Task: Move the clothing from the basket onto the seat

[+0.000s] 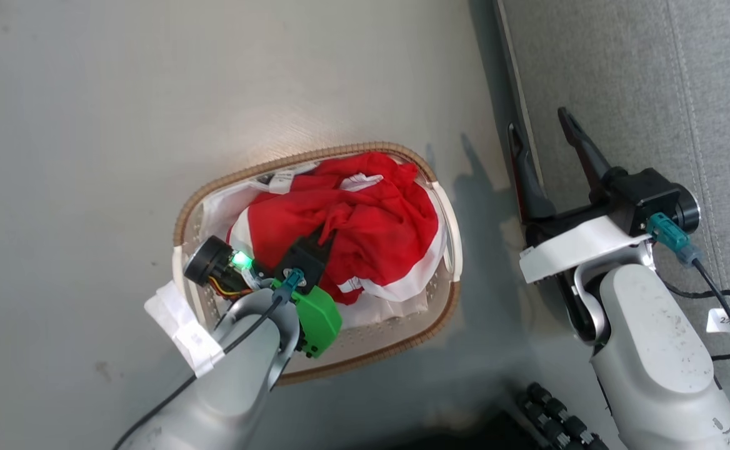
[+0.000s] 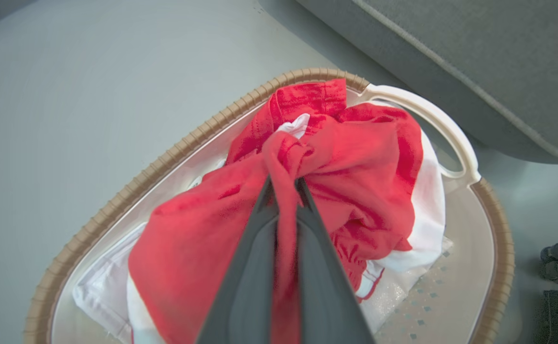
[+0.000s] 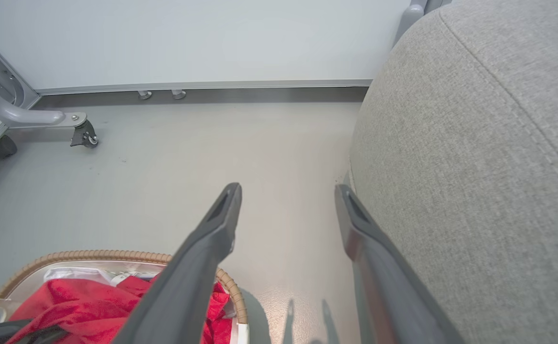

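Grey smooth floor spreads across the left and the top of the head view. On it, at the centre of the frame, stands the basket. The clothing lies inside it as a crumpled red and white heap, on top of a plain white sheet. From the lower left, the left gripper reaches down into this heap, and its two fingers are pressed together on a twisted fold of the red fabric. The seat takes the upper right of the frame, near the basket. The right gripper hangs at the seat's edge above the floor, its fingers wide apart with nothing between them.
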`<state>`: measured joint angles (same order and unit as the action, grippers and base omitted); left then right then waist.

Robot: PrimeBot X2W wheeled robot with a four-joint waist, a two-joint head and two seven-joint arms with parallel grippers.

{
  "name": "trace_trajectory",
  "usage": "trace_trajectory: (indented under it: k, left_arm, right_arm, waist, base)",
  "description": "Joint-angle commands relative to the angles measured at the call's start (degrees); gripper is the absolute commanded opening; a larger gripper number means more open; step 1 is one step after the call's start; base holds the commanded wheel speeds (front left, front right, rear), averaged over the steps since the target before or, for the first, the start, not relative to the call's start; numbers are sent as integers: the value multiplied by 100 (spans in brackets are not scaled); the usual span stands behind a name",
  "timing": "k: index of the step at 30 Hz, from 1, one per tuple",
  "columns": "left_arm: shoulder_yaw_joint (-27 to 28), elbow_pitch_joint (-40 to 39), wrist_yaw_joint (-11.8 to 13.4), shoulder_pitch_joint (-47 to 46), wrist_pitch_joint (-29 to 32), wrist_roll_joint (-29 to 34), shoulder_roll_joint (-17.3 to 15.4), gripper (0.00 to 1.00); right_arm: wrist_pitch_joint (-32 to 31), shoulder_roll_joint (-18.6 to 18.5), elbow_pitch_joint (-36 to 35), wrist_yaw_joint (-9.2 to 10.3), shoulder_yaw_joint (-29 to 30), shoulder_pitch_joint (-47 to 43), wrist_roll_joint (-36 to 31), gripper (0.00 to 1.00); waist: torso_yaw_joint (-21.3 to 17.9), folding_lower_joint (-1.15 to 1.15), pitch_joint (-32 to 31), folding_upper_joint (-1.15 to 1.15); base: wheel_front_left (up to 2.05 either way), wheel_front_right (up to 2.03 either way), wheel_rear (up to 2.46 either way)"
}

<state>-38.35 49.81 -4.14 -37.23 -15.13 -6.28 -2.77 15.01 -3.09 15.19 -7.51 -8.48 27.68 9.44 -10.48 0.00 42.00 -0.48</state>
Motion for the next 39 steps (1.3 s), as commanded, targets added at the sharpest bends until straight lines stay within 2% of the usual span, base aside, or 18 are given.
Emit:
trace_trajectory:
  k: [1,20,32,39]
  left_arm:
    - [56,-186,-39,200,-3,-19,-27,0]
    - [578,-2460,-212,1729,-3,-127,-17,0]
    - [1102,-3801,-219,2048,-4,-78,-21,0]
    - [1344,-4087,-128,2133,-4,-119,-22,0]
  right_arm:
    - [24,-37,72,4,3,-102,-29,100]
    - [24,-75,480,4,-46,-1041,-16,100]
    - [24,-28,674,4,-167,-1675,74,100]
    - [24,-7,674,4,-395,-1858,155,100]
  waist:
    - [236,0,-440,48]
    - [845,0,-2439,48]
    - [988,0,-3339,48]
    - [973,0,-3621,48]
  base:
    - [0,0,0]
    - [0,0,0]
    - [0,0,0]
    - [0,0,0]
